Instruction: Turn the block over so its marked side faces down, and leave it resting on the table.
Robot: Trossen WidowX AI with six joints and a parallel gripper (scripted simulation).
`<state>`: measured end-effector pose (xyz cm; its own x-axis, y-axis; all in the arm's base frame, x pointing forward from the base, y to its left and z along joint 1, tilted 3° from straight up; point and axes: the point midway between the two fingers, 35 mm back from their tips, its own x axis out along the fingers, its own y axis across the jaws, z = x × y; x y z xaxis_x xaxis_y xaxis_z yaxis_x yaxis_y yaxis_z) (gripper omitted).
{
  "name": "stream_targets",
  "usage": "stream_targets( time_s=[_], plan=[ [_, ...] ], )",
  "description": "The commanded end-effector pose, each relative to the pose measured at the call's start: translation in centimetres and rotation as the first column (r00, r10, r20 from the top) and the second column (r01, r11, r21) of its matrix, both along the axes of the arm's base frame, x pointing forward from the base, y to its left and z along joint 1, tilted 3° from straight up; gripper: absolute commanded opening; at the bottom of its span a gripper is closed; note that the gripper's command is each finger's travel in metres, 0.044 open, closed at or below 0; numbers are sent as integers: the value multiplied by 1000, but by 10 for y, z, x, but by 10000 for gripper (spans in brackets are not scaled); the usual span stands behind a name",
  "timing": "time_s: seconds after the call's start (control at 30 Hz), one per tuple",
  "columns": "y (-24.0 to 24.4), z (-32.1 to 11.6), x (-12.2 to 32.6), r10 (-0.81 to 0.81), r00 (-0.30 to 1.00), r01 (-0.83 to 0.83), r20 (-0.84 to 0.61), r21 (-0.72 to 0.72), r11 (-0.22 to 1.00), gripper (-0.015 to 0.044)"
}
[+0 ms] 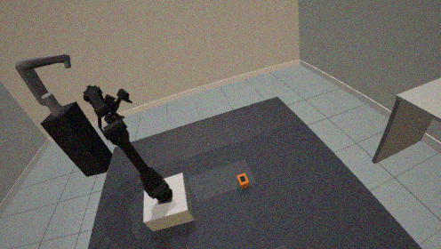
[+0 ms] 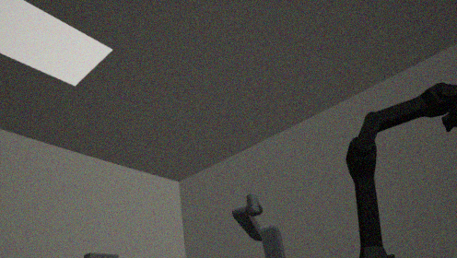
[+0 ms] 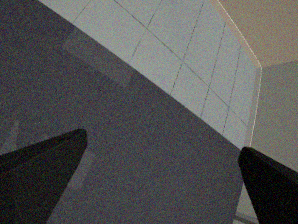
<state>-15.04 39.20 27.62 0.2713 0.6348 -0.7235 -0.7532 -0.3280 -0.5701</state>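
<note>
A: Scene, biggest first?
B: Dark table, spread below the gripper and out past it. Then the arm, rooted on a white base and reaching up, its wrist bent over. Smallest is the block, orange with a dark patch on the face turned up.
A: Where is it, from the gripper?
B: Well apart, off to the gripper's lower right in the top view, on the far side of the base. Not visible in the wrist view, nor in the exterior one.
A: State of the fingers?
B: Spread wide, nothing between them.
A: Marked side?
B: Probably the dark patch, so the turn looks undone. I judge the step in hand to be the approach.
A: How to do it well?
B: Swing round at height — no dipping near the base — until the block shows between the fingertips. Square the fingers to two opposite side faces, then descend straight. Grip with room for the wrist to roll; lift enough that the corners clear the table when turning.
A: Risks?
B: A skewed grip could let it pivot or slip. Turn it fully over, lower until it touches, release gently — a drop might tip it onto a side.
</note>
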Motion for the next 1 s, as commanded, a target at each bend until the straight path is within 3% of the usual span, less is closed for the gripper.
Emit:
stream_targets(
  time_s=[0.0, 0.23, 0.47, 0.73, 0.97],
  plan=[
    [20, -24, 65, -170, 985, 168, -27, -57, 984, 440],
    [26, -64, 183, -466, 881, 451, -81, -149, 880, 440],
    [-2, -106, 295, -729, 670, 692, -138, -239, 681, 440],
    [-77, -151, 405, -921, 346, 851, -180, -353, 389, 440],
    [-171, -185, 473, -974, -11, 888, -228, -450, 96, 440]
  ],
)
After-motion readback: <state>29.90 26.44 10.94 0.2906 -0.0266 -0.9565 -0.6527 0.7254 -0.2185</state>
